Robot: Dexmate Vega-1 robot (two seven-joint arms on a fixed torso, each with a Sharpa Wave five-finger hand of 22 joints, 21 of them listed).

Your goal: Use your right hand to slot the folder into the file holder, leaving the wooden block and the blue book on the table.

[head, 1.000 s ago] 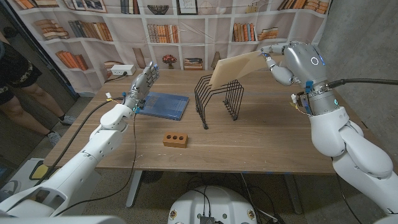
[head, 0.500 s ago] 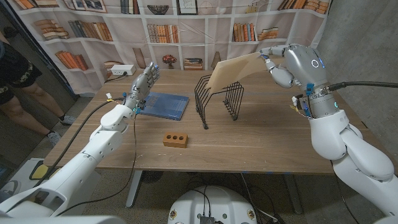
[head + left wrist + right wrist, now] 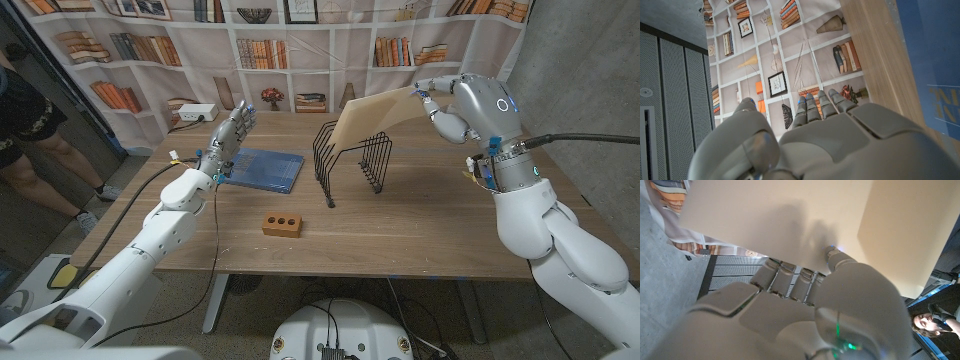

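Up high, the folder (image 3: pixel 375 108) — plain beige, flat, tilted.

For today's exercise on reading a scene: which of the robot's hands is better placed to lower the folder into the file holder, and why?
The right hand: it holds the folder above the file holder. The left hand is raised by the blue book.

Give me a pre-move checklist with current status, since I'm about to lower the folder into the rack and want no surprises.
1. Right robot hand holds the beige flat paper folder: ok.
2. Folder's lower corner is over the black wire file holder: ok.
3. Folder lined up with one slot: cannot tell, it hangs tilted above the wires.
4. Left robot hand is apart from the holder, raised by the blue hardcover book: ok.
5. Brown wooden block with three holes lies in front of the holder, out of the path: ok.
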